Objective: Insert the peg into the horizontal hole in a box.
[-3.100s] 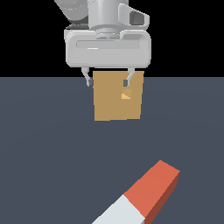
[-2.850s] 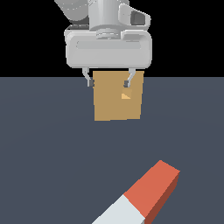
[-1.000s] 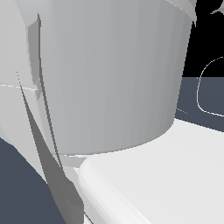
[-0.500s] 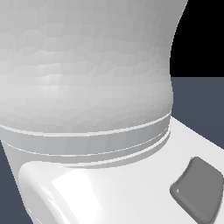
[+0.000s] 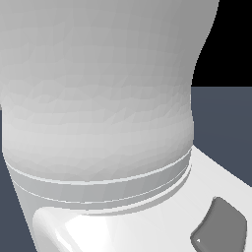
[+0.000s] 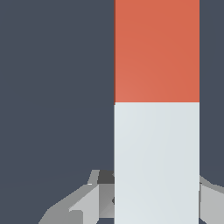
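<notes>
The peg shows only in the wrist view, lying on the dark floor: its red-orange half (image 6: 156, 50) points away from the wrist and its pale grey-white half (image 6: 156, 148) lies between my fingers. My gripper (image 6: 157, 190) straddles the white half. One finger (image 6: 103, 194) meets one side of the peg and the other finger (image 6: 212, 197) meets the opposite side, with no gap showing. The box and its hole are out of view.
The arm's white body (image 5: 98, 98) fills nearly all of the exterior view and hides the scene behind it. A strip of dark grey floor (image 5: 221, 123) shows at the exterior view's right. Dark floor (image 6: 52, 87) lies beside the peg.
The arm has swung from the box at the back to right in front of the exterior camera, hiding box and peg. Over the last half second it has shifted clearly lower in that view.
</notes>
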